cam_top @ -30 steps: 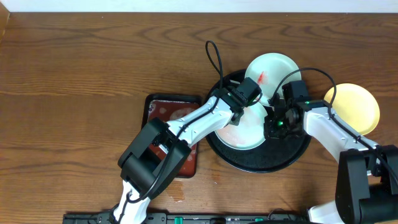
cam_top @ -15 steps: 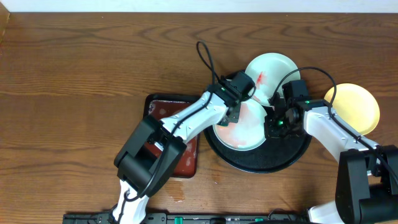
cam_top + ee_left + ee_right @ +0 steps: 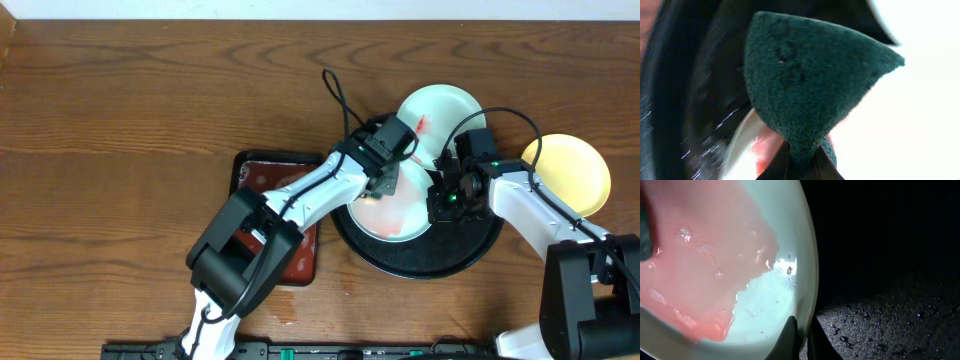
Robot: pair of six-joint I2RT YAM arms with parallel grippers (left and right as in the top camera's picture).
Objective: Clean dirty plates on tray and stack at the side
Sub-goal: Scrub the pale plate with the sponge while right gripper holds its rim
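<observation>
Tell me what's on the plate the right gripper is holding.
A pink watery smear covers much of the plate; the left gripper holds a green scouring pad over it. The surface beneath the pad and gripper is hidden.

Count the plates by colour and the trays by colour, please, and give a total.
Pale mint-white plates: 2
Pale yellow plates: 1
Black round trays: 1
Reddish-brown rectangular trays: 1
Total: 5

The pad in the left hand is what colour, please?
Pad: dark green, clearest in the left wrist view.
</observation>
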